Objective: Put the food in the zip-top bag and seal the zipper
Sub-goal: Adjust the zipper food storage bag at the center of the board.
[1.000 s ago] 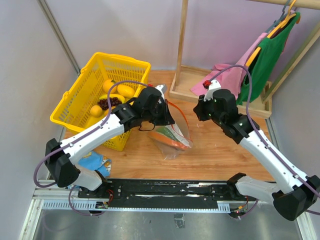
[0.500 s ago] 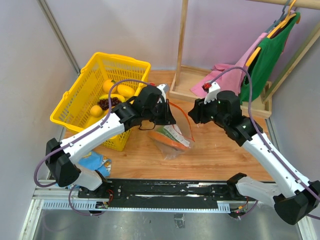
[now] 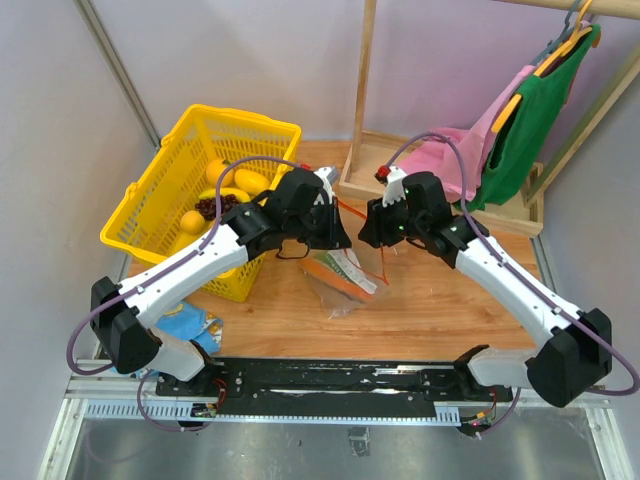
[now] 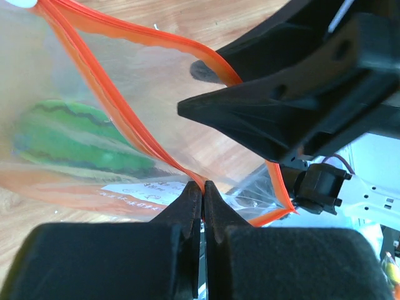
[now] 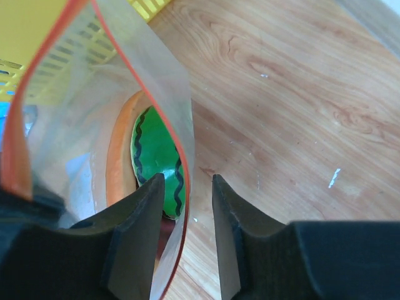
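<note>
The clear zip-top bag (image 3: 345, 278) lies on the wooden table with its mouth lifted. Inside it is the green-striped watermelon wedge (image 5: 155, 157), also seen in the left wrist view (image 4: 75, 134). My left gripper (image 4: 203, 185) is shut on the red zipper (image 4: 131, 44) strip at the mouth's left side (image 3: 336, 232). My right gripper (image 5: 186, 189) stands open at the mouth's opposite side (image 3: 372, 232), with the other lip of the zipper (image 5: 180, 140) running between its fingers, apart from both pads. More food (image 3: 240, 182) stays in the yellow basket.
The yellow basket (image 3: 165, 185) stands at the left behind my left arm. A wooden rack base (image 3: 400, 165) with pink and green garments (image 3: 530, 110) fills the back right. A blue packet (image 3: 190, 325) lies near the left arm's base.
My right gripper has swung left to the bag's mouth and opened around the far lip. The left gripper keeps its hold on the zipper strip, barely moved.
</note>
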Tool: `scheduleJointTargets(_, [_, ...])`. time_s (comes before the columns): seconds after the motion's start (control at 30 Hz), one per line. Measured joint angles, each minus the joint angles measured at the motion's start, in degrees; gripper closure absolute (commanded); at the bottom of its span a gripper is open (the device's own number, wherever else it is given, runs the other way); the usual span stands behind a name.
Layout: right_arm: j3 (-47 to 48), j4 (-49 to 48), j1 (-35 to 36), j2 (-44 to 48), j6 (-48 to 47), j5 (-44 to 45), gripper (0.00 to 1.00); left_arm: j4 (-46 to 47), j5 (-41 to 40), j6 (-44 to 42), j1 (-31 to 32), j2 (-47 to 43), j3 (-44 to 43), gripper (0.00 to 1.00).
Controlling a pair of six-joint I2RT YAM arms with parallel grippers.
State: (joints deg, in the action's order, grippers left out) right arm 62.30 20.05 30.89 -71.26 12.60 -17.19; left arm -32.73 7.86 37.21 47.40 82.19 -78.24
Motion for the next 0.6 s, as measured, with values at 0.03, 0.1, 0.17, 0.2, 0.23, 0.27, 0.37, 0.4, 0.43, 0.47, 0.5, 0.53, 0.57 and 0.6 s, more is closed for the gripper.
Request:
scheduleJointTargets(0.03, [0.0, 0.02, 0.0, -0.96, 0.24, -0.09, 0.71, -0.11, 0.0, -0.04, 0.0, 0.0, -0.13, 1.0])
scheduleJointTargets(0.1, [0.0, 0.31, 0.0, -2.23, 0.5, -0.22, 0.83, -0.22, 0.0, -0.24, 0.0, 0.0, -0.28, 1.0])
scheduleJointTargets(0.17, [0.0, 1.09, 0.0, -2.6, 0.52, 0.0, 0.94, -0.35, 0.0, -0.57, 0.0, 0.0, -0.42, 1.0])
scheduleJointTargets(0.2, [0.11, 1.57, 0.0, -2.6, 0.39, 0.39, 0.99, -0.44, -0.02, -0.76, 0.0, 0.0, -0.5, 1.0])
scheduleJointTargets(0.23, [0.55, 2.49, 0.0, -2.58, 0.46, 1.25, 0.99, -0.46, -0.04, -0.92, 0.0, 0.0, -0.55, 1.0])
scheduleJointTargets(0.27, [1.01, 3.02, 0.0, -2.56, 0.26, 1.95, 0.99, -0.55, -0.07, -1.07, 0.0, 0.0, -0.63, 1.0])
scheduleJointTargets(0.37, [3.17, 5.49, 0.0, -2.08, -0.57, 5.53, 0.99, -0.79, -0.26, -1.44, 0.0, -0.02, -1.03, 1.0])
scheduleJointTargets(0.4, [3.67, 5.99, 0.0, -1.62, -0.81, 7.08, 0.99, -0.83, -0.28, -1.49, 0.0, -0.02, -1.16, 1.0])
scheduleJointTargets(0.43, [4.02, 6.51, 0.0, -0.98, -1.09, 8.48, 0.99, -0.83, -0.31, -1.6, 0.0, -0.02, -1.29, 1.0])
scheduleJointTargets(0.47, [4.2, 7.13, 0.0, -0.09, -1.44, 10.23, 0.99, -0.83, -0.42, -1.66, 0.0, -0.02, -1.36, 1.0])
scheduleJointTargets(0.5, [4.46, 8.02, 0.0, 1.33, -1.9, 12.76, 0.99, -0.83, -0.48, -1.68, 0.0, 0.0, -1.36, 1.0])
scheduleJointTargets(0.53, [4.5, 8.13, 0.0, 1.51, -1.97, 12.92, 0.99, -0.9, -0.5, -1.68, 0.0, 0.0, -1.36, 1.0])
scheduleJointTargets(0.57, [4.59, 8.46, 0.0, 2.32, -2.19, 14.62, 0.99, -1.01, -0.52, -1.68, 0.0, 0.0, -1.36, 1.0])
scheduleJointTargets(0.6, [4.61, 8.61, 0.0, 2.95, -2.32, 16.06, 0.99, -1.14, -0.61, -1.68, 0.0, 0.0, -1.36, 1.0])
